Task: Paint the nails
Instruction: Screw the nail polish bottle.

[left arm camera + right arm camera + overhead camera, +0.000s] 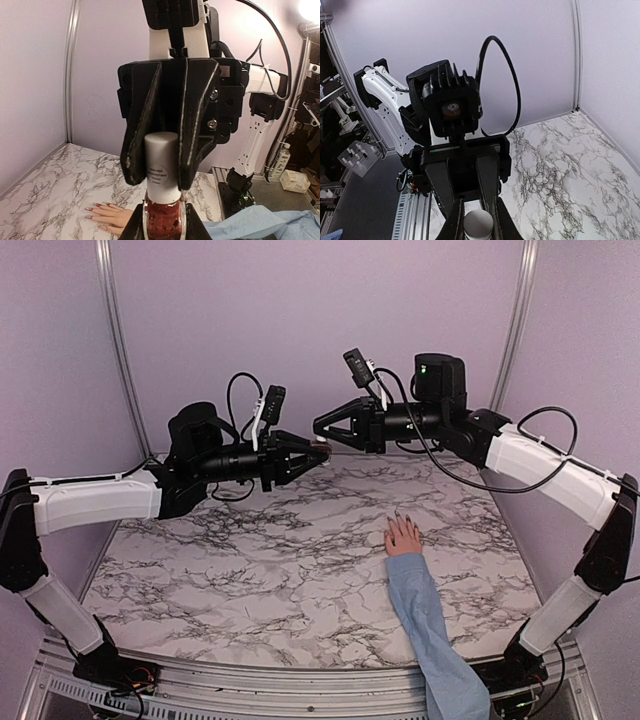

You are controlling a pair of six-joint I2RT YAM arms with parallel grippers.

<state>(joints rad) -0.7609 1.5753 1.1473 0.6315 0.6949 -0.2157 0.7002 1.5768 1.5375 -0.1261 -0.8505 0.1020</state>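
Marble table (250, 560): lilac walls; from above, a pinkish hand (404, 537) in a blue sleeve (430, 630) lies flat right of the centre, dark nails (398, 515) toward the far edge.
Grippers: left gripper (312, 454) and right gripper (322, 428) meet above the far middle.
Left wrist view: left gripper clamps a red polish bottle (165, 222); right gripper grips its white cap (161, 165).
Right wrist view: cap pinched between the right gripper's jaws.
Cap removal: hold the bottle rigid, twist, pull along its axis.

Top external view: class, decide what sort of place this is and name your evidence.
Probably a robot test cell: plain lilac walls on aluminium posts, two arms mounted on the metal frame at a marble-patterned table's near edge, and a dummy hand in a blue sleeve. The left tool and right tool grip one polish bottle.
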